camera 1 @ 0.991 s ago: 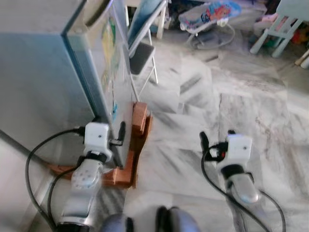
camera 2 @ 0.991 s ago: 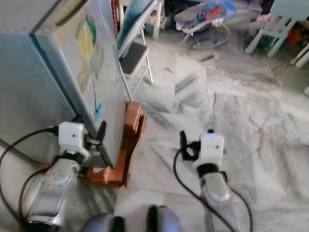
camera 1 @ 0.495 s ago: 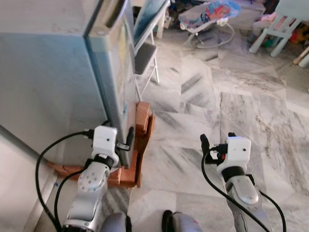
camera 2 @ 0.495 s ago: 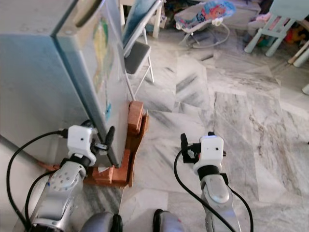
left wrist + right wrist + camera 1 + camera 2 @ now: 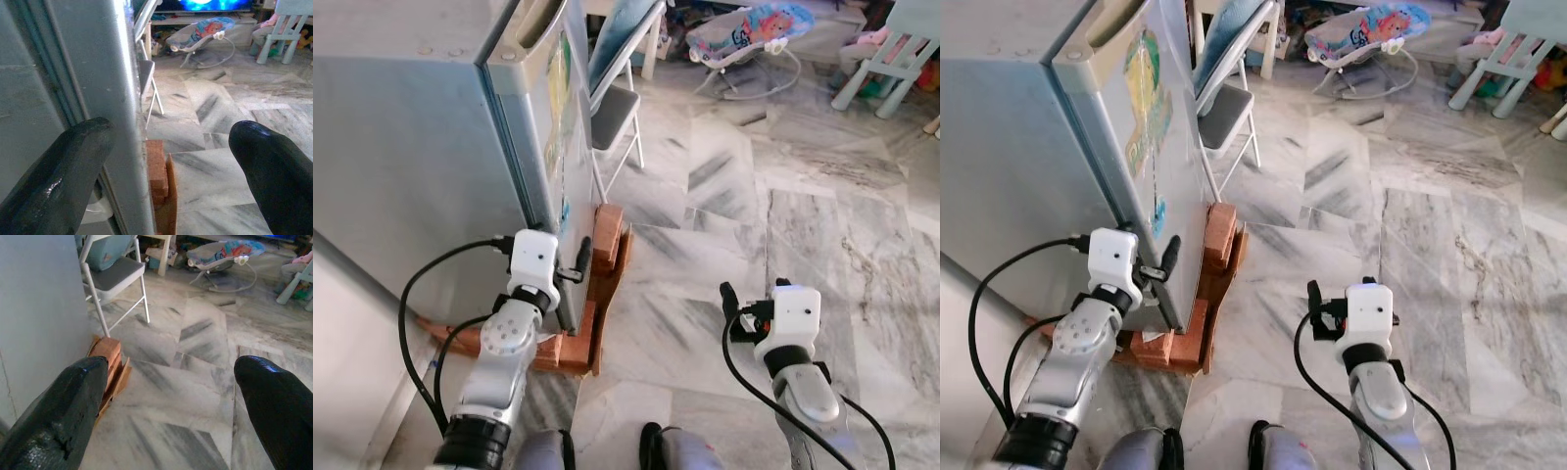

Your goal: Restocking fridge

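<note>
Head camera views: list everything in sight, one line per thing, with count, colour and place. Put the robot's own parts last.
Fridge: one, grey-blue, on the robot's left, door edge facing the robot, coloured stickers on the door.
Wooden stand: one, reddish-brown, on the floor under the fridge's front.
Folding chair: one, white frame with grey seat, beyond the fridge.
Baby bouncer: one, grey frame with a colourful seat, far across the room.
Small chair: one, pale green, far right.
Floor: grey-white marble tiles.
Left gripper: one, black fingers, open, straddling the edge of the fridge door around mid-height.
Right gripper: one, black fingers, open, held over the floor, holding nothing.
</note>
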You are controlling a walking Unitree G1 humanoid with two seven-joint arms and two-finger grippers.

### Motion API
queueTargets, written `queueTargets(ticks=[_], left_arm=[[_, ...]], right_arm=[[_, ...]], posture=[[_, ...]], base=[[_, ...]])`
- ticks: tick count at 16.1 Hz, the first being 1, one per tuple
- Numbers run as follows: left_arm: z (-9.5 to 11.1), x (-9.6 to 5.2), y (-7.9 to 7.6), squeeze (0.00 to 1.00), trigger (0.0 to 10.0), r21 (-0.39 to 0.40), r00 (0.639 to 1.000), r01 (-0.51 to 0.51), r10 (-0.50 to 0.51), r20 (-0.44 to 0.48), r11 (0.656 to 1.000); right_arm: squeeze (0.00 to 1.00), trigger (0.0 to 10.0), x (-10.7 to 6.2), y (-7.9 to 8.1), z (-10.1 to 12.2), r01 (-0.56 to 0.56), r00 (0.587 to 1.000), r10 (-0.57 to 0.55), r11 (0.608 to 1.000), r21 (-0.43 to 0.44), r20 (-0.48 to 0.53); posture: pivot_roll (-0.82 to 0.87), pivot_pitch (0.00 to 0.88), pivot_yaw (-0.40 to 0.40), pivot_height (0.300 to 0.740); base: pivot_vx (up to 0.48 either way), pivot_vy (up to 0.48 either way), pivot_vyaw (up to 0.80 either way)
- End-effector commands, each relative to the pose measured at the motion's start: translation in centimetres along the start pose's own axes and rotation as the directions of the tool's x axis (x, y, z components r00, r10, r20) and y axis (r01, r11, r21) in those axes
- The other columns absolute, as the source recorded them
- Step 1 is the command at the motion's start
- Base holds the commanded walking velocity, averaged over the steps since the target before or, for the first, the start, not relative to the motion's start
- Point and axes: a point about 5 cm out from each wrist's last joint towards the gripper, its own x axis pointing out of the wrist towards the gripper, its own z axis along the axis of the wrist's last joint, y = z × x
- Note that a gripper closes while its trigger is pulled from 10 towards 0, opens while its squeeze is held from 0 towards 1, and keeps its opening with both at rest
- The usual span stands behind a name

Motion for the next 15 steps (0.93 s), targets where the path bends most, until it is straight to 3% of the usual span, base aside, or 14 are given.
queueTargets(ticks=[1,4,5,7,8,9,10,11,12,13,14,15], left_arm=[[-0.1,0.2,0.1,0.00,10.0,0.003,1.000,-0.003,0.003,-0.008,1.000],[0.8,1.7,-0.7,0.00,10.0,0.004,0.999,0.028,-0.028,0.023,1.000],[1.7,2.5,-1.9,0.00,10.0,0.107,0.992,0.098,-0.105,0.069,0.989],[2.8,4.1,-2.4,0.00,10.0,0.037,0.993,0.090,-0.093,0.073,0.995],[3.0,4.4,-2.6,0.00,10.0,0.045,0.991,0.104,-0.107,0.078,0.994],[3.4,4.8,-3.9,0.00,10.0,0.059,0.983,0.156,-0.160,0.088,0.986],[5.3,4.9,-7.5,0.00,10.0,0.099,0.934,0.314,-0.326,0.146,0.944],[6.0,4.7,-9.0,0.00,10.0,0.106,0.904,0.381,-0.394,0.168,0.919],[9.3,2.5,-15.5,0.00,10.0,0.101,0.716,0.646,-0.646,0.264,0.757],[10.4,1.3,-17.9,0.00,10.0,0.093,0.623,0.736,-0.725,0.294,0.670],[11.0,0.3,-19.3,0.00,10.0,0.088,0.561,0.787,-0.767,0.311,0.611],[11.3,-0.1,-19.9,0.00,10.0,0.083,0.533,0.808,-0.783,0.320,0.583]], right_arm=[[0.00,10.0,-0.3,0.1,-0.3,-0.014,1.000,0.014,1.000,-0.004,-0.023],[0.00,10.0,-2.0,-0.3,-2.9,-0.098,0.981,0.090,0.995,-0.035,-0.172],[0.00,10.0,-2.8,-1.1,-3.8,-0.084,0.973,0.067,0.994,-0.070,-0.219],[0.00,10.0,-3.8,-2.0,-4.6,-0.084,0.964,0.060,0.993,-0.082,-0.259],[0.00,10.0,-3.8,-2.1,-4.6,-0.084,0.963,0.060,0.993,-0.082,-0.261],[0.00,10.0,-3.8,-2.1,-4.6,-0.084,0.962,0.060,0.993,-0.080,-0.265],[0.00,10.0,-4.0,-1.9,-4.7,-0.100,0.958,0.074,0.992,-0.081,-0.276],[0.00,10.0,-4.0,-1.8,-4.7,-0.102,0.958,0.076,0.992,-0.079,-0.277],[0.00,10.0,-4.1,-1.5,-4.9,-0.111,0.955,0.085,0.991,-0.076,-0.285],[0.00,10.0,-4.1,-1.3,-5.0,-0.117,0.953,0.090,0.990,-0.075,-0.289],[0.00,10.0,-4.0,-1.1,-5.0,-0.123,0.953,0.096,0.989,-0.077,-0.288],[0.00,10.0,-3.9,-1.0,-5.0,-0.126,0.953,0.099,0.989,-0.079,-0.287]], posture=[[0.07,0.140,-0.051,0.740],[0.07,0.148,-0.058,0.740],[0.07,0.147,-0.059,0.740],[0.06,0.146,-0.056,0.740],[0.06,0.144,-0.054,0.740],[0.05,0.142,-0.049,0.740],[0.06,0.143,-0.047,0.740],[0.06,0.142,-0.047,0.740],[0.07,0.140,-0.048,0.740],[0.06,0.139,-0.049,0.740],[0.06,0.137,-0.047,0.740],[0.06,0.136,-0.046,0.740]], base=[[0.000,0.000,0.00],[0.000,0.000,0.00],[0.000,0.000,0.00],[0.000,0.000,0.00],[0.000,0.000,0.00],[0.000,0.000,0.00],[0.000,0.000,0.00],[0.000,0.000,0.00],[0.000,0.000,0.00],[0.000,0.000,0.00],[0.000,0.000,0.00],[0.000,0.000,0.00]])
